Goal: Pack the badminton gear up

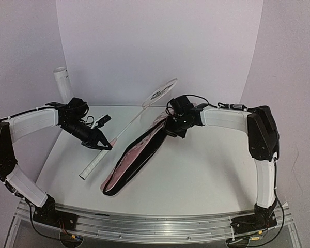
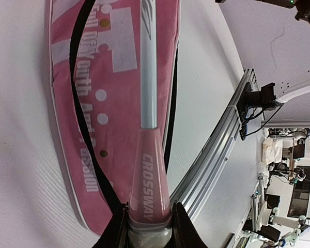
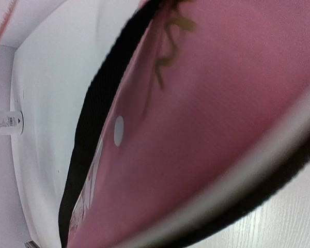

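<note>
Clamping the racket (image 1: 128, 125) where handle meets shaft, the left gripper (image 1: 105, 145) held it slanted beside the pink bag (image 1: 136, 155) — head raised, far end; the right gripper (image 1: 171, 132) was pinched tight on the bag's far end

You have one slim racket (image 1: 128, 124): pale oval frame, dark string logo, silver shaft, pink CROSSWAY cone, white handle; tilted, head raised rearward.
</note>
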Controlling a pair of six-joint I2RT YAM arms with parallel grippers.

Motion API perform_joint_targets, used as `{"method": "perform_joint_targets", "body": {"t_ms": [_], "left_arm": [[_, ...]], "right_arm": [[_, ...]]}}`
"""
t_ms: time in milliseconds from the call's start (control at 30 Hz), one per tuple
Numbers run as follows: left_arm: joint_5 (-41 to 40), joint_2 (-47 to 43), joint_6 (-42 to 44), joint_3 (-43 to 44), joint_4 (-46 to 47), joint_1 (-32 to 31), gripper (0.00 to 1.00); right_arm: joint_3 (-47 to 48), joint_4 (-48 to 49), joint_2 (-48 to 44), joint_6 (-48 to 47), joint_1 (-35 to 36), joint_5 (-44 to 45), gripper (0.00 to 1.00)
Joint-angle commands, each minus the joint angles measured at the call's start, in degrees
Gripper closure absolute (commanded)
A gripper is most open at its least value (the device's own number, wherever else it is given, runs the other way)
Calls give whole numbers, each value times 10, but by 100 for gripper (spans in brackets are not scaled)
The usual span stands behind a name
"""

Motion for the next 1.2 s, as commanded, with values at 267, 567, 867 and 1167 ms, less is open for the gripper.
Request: {"method": "perform_joint_targets", "body": {"t_ms": [267, 567, 867, 1167], "left_arm": [[-16, 29, -49, 22, 94, -32, 100], [-68, 61, -75, 54, 119, -62, 100], [-98, 69, -79, 94, 111, -94, 100], [-102, 63, -80, 107, 112, -107, 100]], "right_arm": [[-75, 5, -15, 38, -10, -25, 54], [-74, -134, -149, 38, 44, 118, 19], [-49, 95, -118, 157, 157, 118, 9], [15, 209, -14, 230, 180, 130, 24]]}}
